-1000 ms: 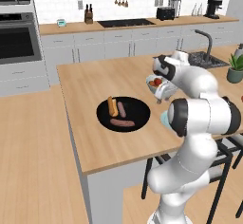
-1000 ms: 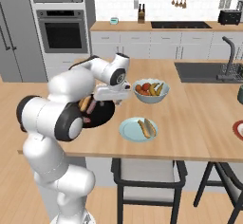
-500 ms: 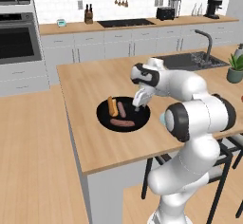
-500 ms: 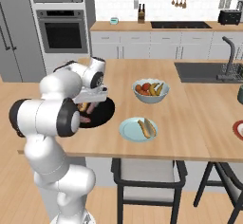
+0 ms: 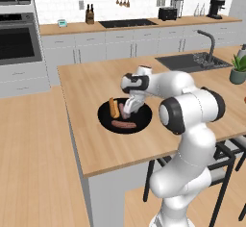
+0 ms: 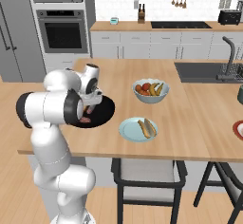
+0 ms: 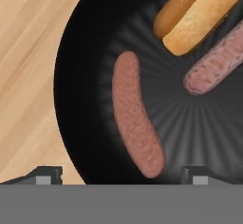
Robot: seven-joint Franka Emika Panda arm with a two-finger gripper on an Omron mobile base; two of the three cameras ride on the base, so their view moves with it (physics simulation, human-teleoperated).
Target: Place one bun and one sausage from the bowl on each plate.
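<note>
Hovering my pincer, jaws wide and empty, over the bowl on the surface; the sausage lies between my tips. Next: drop, close, carry it right to a plate.

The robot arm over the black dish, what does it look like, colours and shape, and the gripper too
The arm is glossy white with rounded, bulbous segments and dark grey or black rings at its joints. No loose cables show. The gripper is a white hand with two small dark finger tips.
</note>
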